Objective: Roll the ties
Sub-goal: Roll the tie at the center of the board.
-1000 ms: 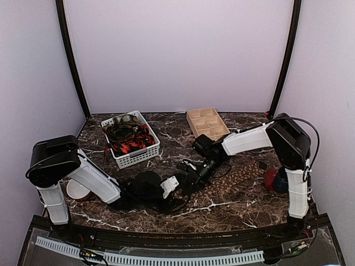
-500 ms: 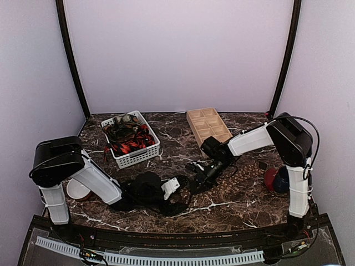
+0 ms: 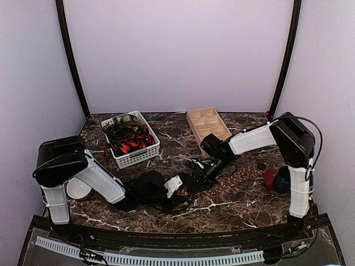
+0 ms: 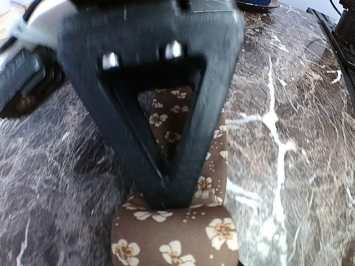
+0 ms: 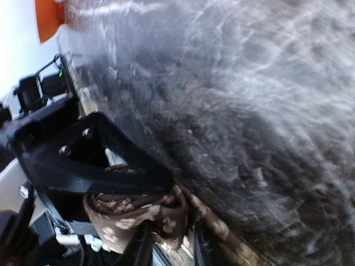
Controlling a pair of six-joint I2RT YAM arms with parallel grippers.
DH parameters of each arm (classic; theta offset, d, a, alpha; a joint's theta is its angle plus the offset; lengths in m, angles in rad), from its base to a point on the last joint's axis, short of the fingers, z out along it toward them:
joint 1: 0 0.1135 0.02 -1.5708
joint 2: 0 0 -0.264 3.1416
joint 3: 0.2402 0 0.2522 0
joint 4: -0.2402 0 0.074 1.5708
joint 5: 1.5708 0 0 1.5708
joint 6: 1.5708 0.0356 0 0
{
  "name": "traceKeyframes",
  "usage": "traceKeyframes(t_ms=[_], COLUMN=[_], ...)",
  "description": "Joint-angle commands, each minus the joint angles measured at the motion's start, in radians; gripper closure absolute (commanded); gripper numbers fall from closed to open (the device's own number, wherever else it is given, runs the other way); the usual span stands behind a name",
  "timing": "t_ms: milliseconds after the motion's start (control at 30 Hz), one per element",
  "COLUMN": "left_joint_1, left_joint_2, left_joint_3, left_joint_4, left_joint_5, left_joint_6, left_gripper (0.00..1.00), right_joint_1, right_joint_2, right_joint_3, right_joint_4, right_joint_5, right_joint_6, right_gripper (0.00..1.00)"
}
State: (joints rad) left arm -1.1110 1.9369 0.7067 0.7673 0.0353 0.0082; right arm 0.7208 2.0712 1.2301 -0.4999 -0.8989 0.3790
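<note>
Brown tie [image 4: 177, 235]: on the marble table [image 3: 233, 208], near the middle. Its left end is rolled up. The rest lies flat, off to the right.
Left gripper [image 4: 166, 185]: right on the tie, touching the flat part just beside the roll, tips partly open on the cloth.
Right gripper [image 3: 195, 180]: at the roll too, on its right side. Partly open.
Other ties [image 3: 128, 141]: piled in a white basket [image 3: 133, 159], far left.

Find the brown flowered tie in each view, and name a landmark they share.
Top external: tie lies right of centre, stretched flat.
Left wrist: tie at bottom centre, rolled.
Right wrist: tie at lower left, bunched.
Shared landmark: marble table, under it everywhere.
</note>
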Motion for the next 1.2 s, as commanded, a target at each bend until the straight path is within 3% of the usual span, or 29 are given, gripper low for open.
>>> traceKeyframes(t_ms=[0, 133, 400, 600, 700, 767, 967, 1167], left_joint_1=[-0.006, -0.006, -0.006, -0.006, -0.006, -0.006, -0.006, -0.006], left_joint_2=[-0.067, -0.078, -0.055, -0.049, -0.052, -0.056, -0.086, -0.102], left_joint_3=[-0.085, -0.101, -0.063, -0.059, -0.063, -0.067, -0.073, -0.067], left_joint_4=[-0.178, -0.203, -0.215, -0.221, -0.224, -0.224, -0.202, -0.150], left_joint_5=[-0.010, -0.003, 0.007, 0.005, 0.003, 0.004, -0.006, 0.036], left_joint_6=[0.028, 0.043, 0.032, 0.029, 0.027, 0.027, 0.048, 0.047], left_gripper=[0.69, 0.68, 0.66, 0.66, 0.66, 0.65, 0.40, 0.31], right_joint_1=[0.007, 0.024, 0.094, 0.092, 0.085, 0.075, 0.035, 0.001], right_joint_2=[-0.062, -0.084, -0.013, 0.014, 0.011, 0.009, 0.007, 0.013], right_joint_3=[0.013, 0.031, 0.089, 0.032, 0.032, 0.031, 0.016, -0.022], right_joint_4=[0.017, 0.057, 0.008, -0.007, -0.015, -0.011, -0.010, -0.013], right_joint_5=[0.062, -0.001, -0.055, -0.005, 0.035, 0.041, 0.073, 0.134], right_joint_6=[0.032, 0.073, 0.035, 0.020, 0.014, 0.017, 0.010, -0.010], right_gripper=[0.63, 0.57, 0.57, 0.76, 1.00, 1.00, 1.00, 1.00])
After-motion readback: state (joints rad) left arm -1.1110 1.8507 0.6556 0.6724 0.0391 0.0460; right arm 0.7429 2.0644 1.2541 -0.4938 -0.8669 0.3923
